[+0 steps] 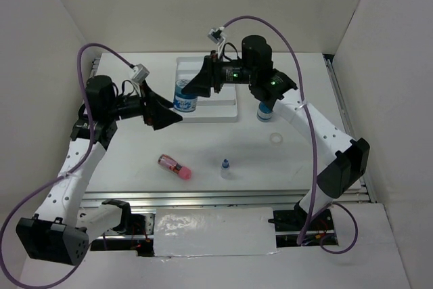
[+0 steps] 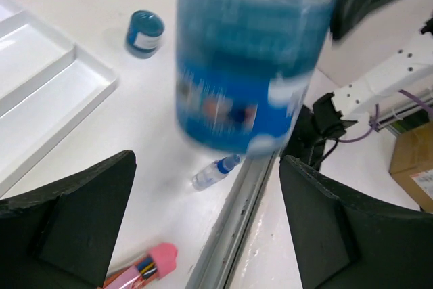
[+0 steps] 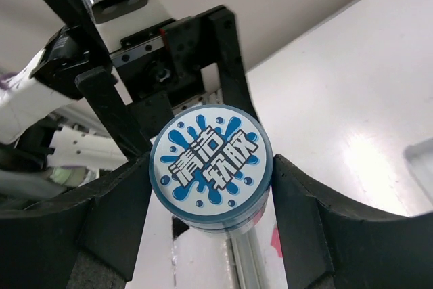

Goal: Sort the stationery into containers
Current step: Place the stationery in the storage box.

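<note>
My right gripper [image 1: 191, 91] is shut on a squat blue pot [image 1: 184, 97] and holds it in the air over the near left corner of the white four-compartment tray [image 1: 223, 103]. In the right wrist view the pot's splash-print lid [image 3: 211, 160] sits between the fingers of the right gripper [image 3: 211, 184]. My left gripper [image 1: 169, 117] is open and empty, right next to that pot, which looms blurred in the left wrist view [image 2: 247, 59]. The second blue pot [image 1: 264, 112] stands right of the tray. The pink tube [image 1: 174, 166], small bottle [image 1: 225, 167] and white ring [image 1: 275, 139] lie on the table.
In the left wrist view, the tray [image 2: 40, 86] is at the left, with the second pot [image 2: 145, 32] to its right, and the bottle [image 2: 215, 172] and pink tube [image 2: 145, 267] lower down. A metal rail [image 1: 230, 199] runs along the table's near edge. White walls enclose the table.
</note>
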You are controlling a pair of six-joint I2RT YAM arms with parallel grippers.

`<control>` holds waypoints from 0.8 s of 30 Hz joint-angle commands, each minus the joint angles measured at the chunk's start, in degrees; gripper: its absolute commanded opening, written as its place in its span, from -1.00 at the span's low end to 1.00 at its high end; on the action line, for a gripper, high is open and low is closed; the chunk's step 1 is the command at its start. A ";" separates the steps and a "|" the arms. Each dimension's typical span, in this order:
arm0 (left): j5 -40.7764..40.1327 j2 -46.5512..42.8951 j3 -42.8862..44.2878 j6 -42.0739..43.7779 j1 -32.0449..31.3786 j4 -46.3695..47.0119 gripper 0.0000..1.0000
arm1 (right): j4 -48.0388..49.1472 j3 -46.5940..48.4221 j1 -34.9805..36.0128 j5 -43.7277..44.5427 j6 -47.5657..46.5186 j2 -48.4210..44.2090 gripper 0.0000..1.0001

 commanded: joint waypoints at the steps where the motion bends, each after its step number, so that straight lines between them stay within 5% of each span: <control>1: 0.70 -0.26 1.98 6.01 3.82 -5.43 0.98 | 5.36 1.92 -3.46 -0.02 1.05 -0.63 -0.50; 6: 1.67 0.97 1.98 14.34 9.27 -12.46 0.99 | 5.72 2.62 -8.20 3.14 -2.28 0.51 -0.56; 12: -1.22 2.02 -0.74 18.32 14.03 -15.64 0.99 | 9.05 7.01 -10.85 18.51 -8.78 6.66 -0.63; 24: -6.94 3.25 -5.49 19.56 15.97 -10.46 0.99 | 17.40 28.98 -12.96 40.93 -18.46 34.42 -0.79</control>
